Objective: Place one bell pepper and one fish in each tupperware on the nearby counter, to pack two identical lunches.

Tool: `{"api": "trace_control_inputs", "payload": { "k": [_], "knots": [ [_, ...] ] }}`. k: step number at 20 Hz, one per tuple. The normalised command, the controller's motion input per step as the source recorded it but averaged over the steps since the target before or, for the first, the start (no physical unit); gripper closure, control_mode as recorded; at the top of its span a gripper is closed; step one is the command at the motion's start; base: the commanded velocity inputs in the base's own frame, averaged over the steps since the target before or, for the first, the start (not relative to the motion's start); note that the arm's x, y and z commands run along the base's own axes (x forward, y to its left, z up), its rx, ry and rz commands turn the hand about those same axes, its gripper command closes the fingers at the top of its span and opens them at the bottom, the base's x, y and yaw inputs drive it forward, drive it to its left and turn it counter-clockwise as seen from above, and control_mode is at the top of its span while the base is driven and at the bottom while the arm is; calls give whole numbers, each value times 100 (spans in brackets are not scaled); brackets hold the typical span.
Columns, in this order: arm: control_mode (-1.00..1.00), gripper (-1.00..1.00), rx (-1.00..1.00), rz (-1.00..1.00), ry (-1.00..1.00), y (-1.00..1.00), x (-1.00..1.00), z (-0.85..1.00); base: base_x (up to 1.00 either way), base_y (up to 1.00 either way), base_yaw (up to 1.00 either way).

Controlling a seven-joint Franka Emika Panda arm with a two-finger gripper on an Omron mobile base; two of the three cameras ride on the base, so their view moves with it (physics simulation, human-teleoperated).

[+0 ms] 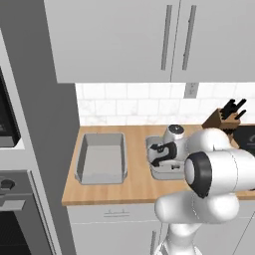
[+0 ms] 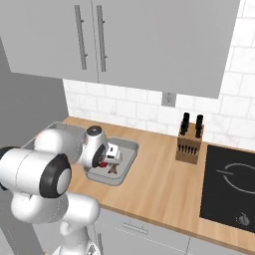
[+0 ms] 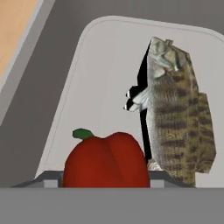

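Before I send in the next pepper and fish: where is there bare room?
The left tupperware is bare throughout. The right tupperware is crowded: red bell pepper and fish lie side by side under the gripper. Bare counter runs between that tub, the knife block and the cooktop.
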Motion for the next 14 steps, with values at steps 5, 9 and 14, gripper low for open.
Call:
{"api": "trace_control_inputs", "payload": {
  "k": [5, 9, 14],
  "knots": [
    [-100, -100, 0, 0, 0, -5, 18, -13, 0, 0, 0],
    [-100, -100, 0, 0, -3, 1, -8, 0, 0, 0, 0],
    [-100, -100, 0, 1, -15, 10, -44, 28, 0, 0, 0]
  ]
}}
